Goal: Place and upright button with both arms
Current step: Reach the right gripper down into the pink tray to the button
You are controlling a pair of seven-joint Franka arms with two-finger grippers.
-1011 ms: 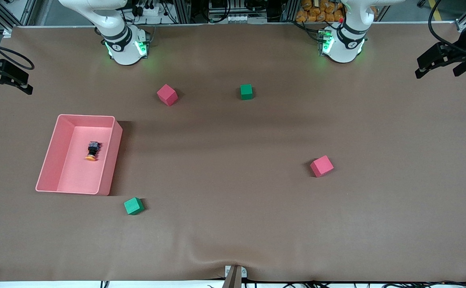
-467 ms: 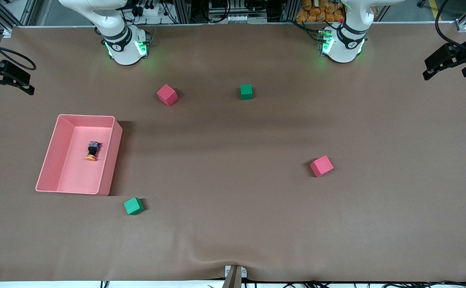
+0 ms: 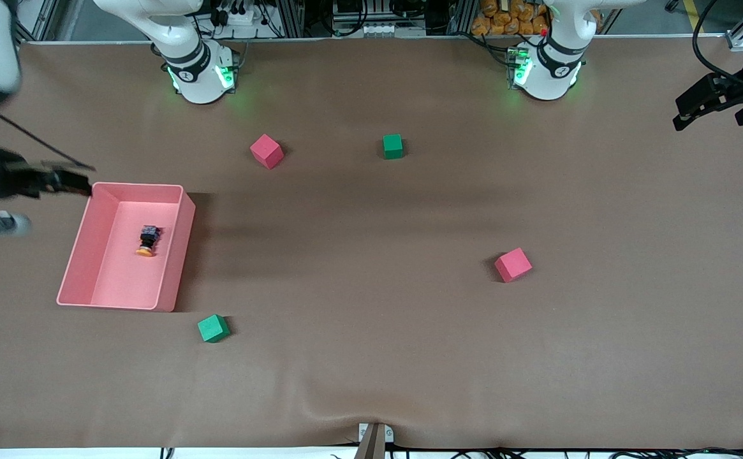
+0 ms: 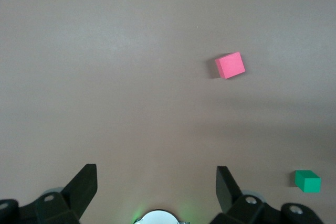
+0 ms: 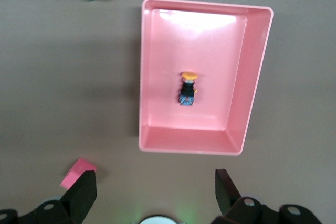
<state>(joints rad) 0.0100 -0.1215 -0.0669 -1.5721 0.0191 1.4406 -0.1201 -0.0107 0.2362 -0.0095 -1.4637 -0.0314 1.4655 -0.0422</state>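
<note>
The button (image 3: 147, 240) is lying on its side on the floor of a pink tray (image 3: 177, 255), which is sitting on the brown bench (image 3: 371, 357) toward the right arm's end. Its orange cap is pointing toward the front camera and its dark blocky base is pointing toward the robots' bases. In the right wrist view the button (image 5: 187, 89) is resting near the middle of the tray (image 5: 254, 82), apart from all four walls.

The right gripper (image 3: 65, 182) is hanging in the air at the edge of the bench, just beside the tray's corner nearest the robots' bases. The right wrist view is showing its jaws standing well apart, with nothing between them (image 5: 155, 192).

The left gripper (image 3: 706, 105) is hanging over the left arm's end of the bench, well apart from the tray. The left wrist view is showing its jaws also standing wide apart and empty (image 4: 156, 187).

Four foam cubes are lying on the bench. A red cube (image 3: 266, 151) and a green cube (image 3: 392, 146) are lying nearer the robots' bases. A second red cube (image 3: 513, 264) is lying toward the left arm's end. A second green cube (image 3: 212, 328) is lying near the tray's corner closest to the front camera.
</note>
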